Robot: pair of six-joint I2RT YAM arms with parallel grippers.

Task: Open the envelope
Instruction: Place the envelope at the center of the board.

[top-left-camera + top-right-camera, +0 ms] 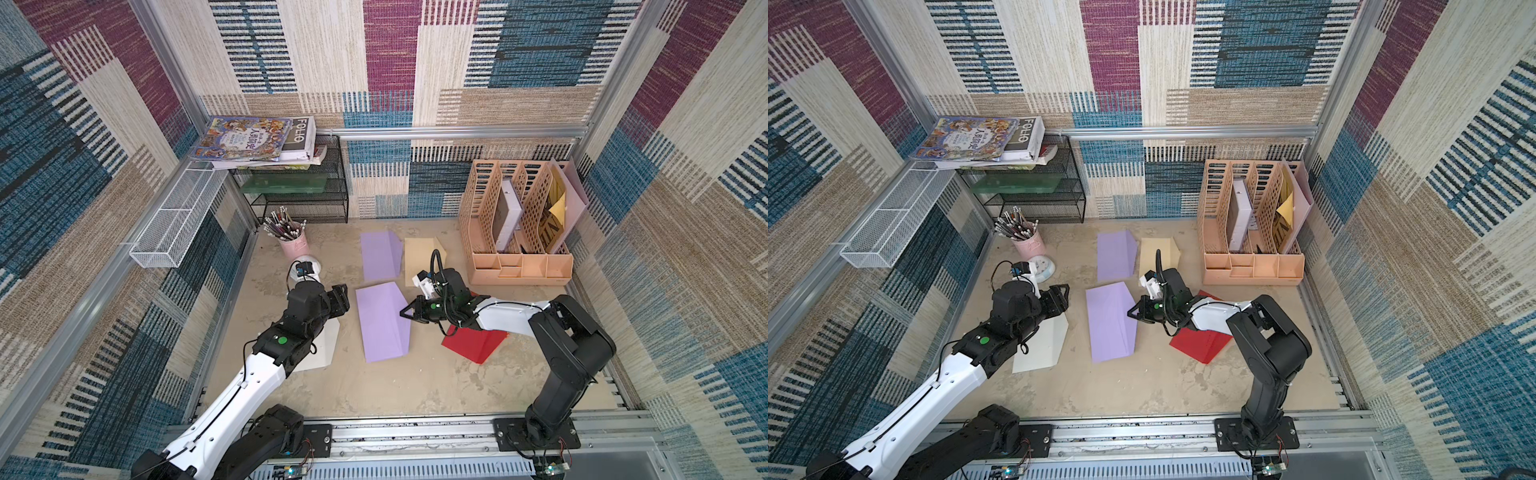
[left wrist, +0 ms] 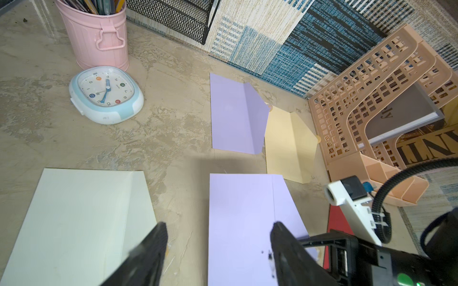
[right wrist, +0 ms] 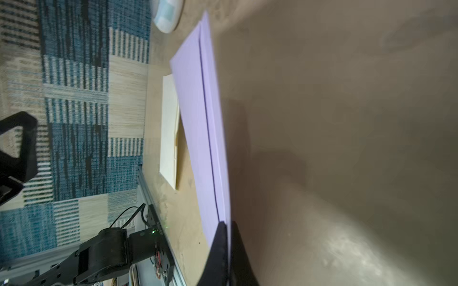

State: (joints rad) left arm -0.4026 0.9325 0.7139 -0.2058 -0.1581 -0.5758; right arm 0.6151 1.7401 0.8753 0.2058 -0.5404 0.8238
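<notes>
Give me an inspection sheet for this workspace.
Surface: table is beige and mottled.
Job's things: near purple envelope is held up off the table, its edge pinched.
Clutter: far purple envelope, tan envelope, red envelope, white envelope, clock, pencil cup, file rack, wire shelf with books.
Grippers: right gripper is shut on the near purple envelope; left gripper is open and empty beside it.
Cables: black cable arcs over the right wrist.
Surroundings: patterned walls, white basket.
</notes>
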